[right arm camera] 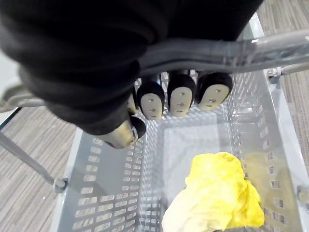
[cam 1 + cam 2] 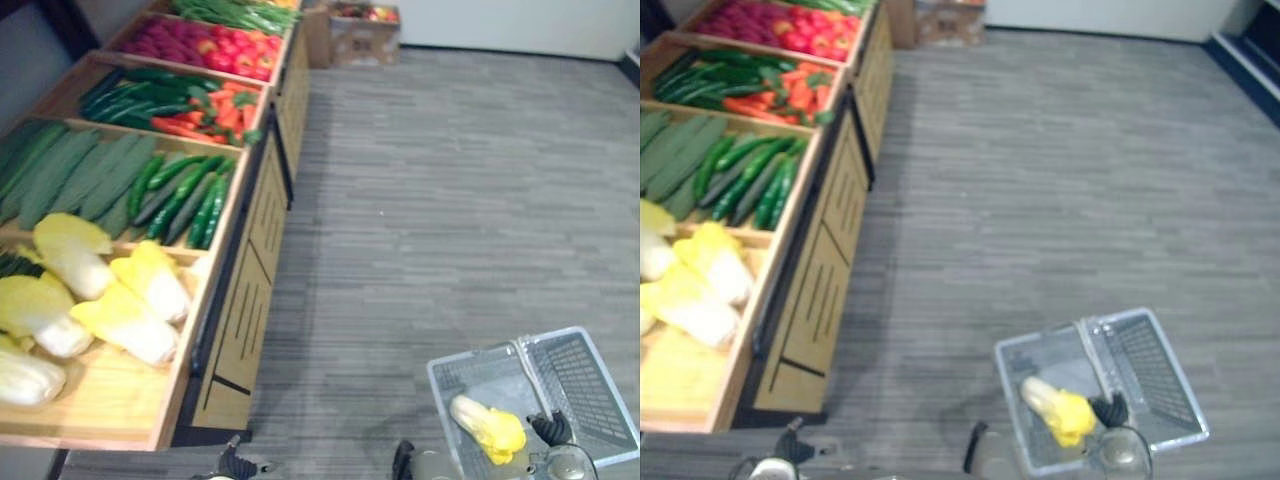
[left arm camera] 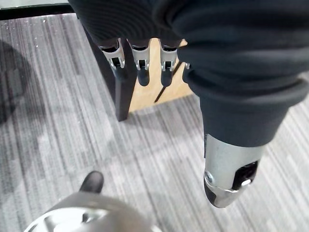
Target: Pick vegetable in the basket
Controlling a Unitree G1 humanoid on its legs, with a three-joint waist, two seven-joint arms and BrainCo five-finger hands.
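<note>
A grey plastic basket (image 2: pixel 590 400) hangs low at my right side above the floor. One yellow-leafed napa cabbage (image 2: pixel 487 427) lies inside it, on the basket's bottom (image 1: pixel 193 145). My right hand (image 1: pixel 181 99) is shut on the basket's grey handle (image 1: pixel 217 50), fingers curled round the bar. My left hand (image 3: pixel 140 67) hangs empty over the carpet by the corner of the wooden stand (image 3: pixel 145 92), its fingers straight and its thumb (image 3: pixel 229 174) apart.
A long wooden display stand (image 2: pixel 240 300) runs along my left. Its bins hold napa cabbages (image 2: pixel 120 310), cucumbers (image 2: pixel 185 195), long green gourds (image 2: pixel 70 170), carrots (image 2: pixel 200 115) and red produce (image 2: pixel 200 45). A cardboard box (image 2: pixel 365 30) stands far off on grey carpet.
</note>
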